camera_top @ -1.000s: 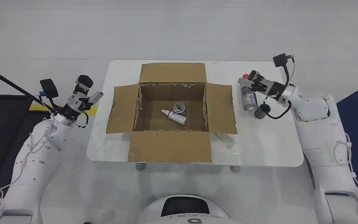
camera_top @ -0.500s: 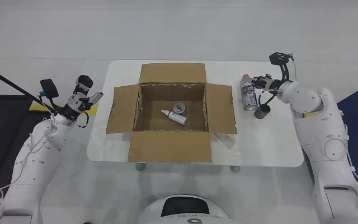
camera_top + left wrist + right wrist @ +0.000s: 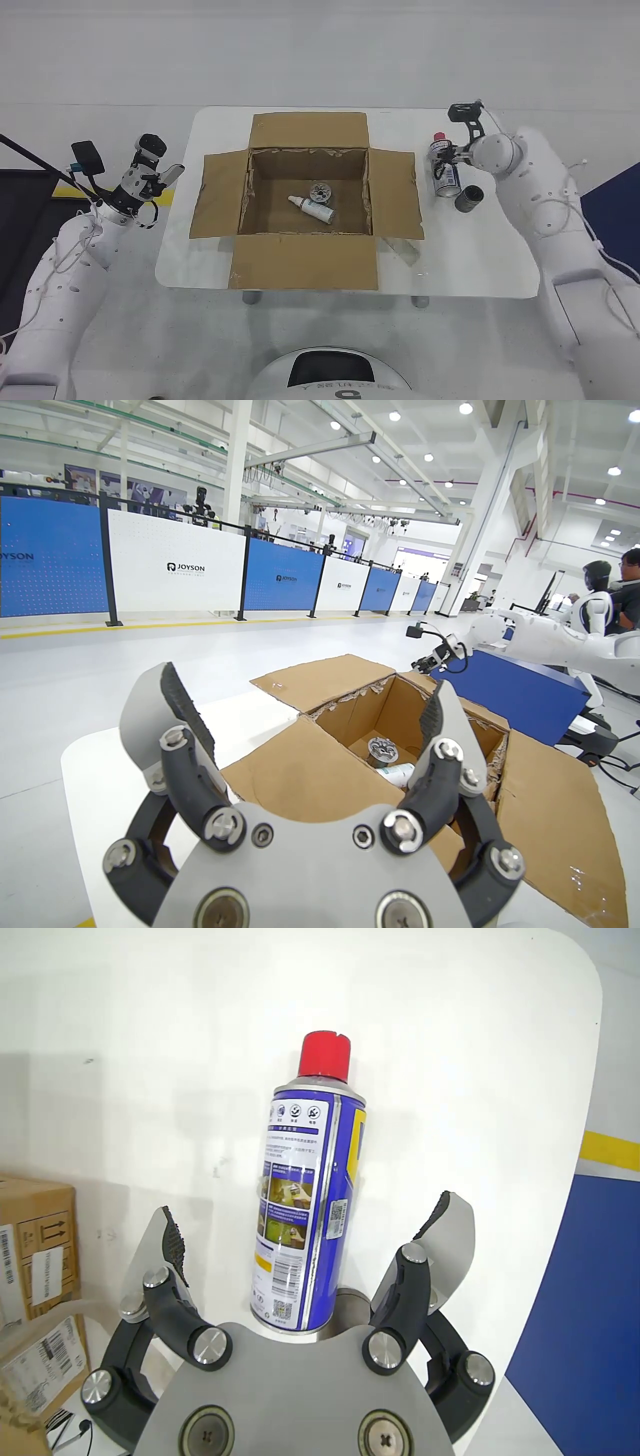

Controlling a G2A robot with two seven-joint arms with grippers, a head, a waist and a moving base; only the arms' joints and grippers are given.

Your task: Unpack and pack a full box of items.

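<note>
The white surface (image 3: 480, 262) carries an open box (image 3: 300, 262) at its middle, all four flaps laid flat. I judge the unpacking part-done: two things lie out by the right edge and two more on the box floor.

My right tool (image 3: 309, 1218) hangs over the strip between the right flap and the right edge, fingers spread wide. The can (image 3: 300, 1178) lies just ahead of it, toward the far-right corner. I judge it to be on its side, with its long axis running near to far, red cap toward the far edge and base toward the tool. Its base half sits in the gap between my pads, touching neither as far as I can tell. The pads stand across the can's width, not along it, so closing would pinch the body. My left tool (image 3: 305, 695), also spread and holding nothing, hovers off the left edge, well apart from the can. The right arm is plainly nearer.

A dark cylinder (image 3: 468, 200) sits just beside the can's base, on the right-edge side, and could get nudged.

The top view gives the box floor: a small white bottle (image 3: 314, 209) lying slantwise and, just beyond it, a round metal part (image 3: 320, 190). The right wrist view gives the clearance at each pad. The left wrist view looks over the left flap into the box.
</note>
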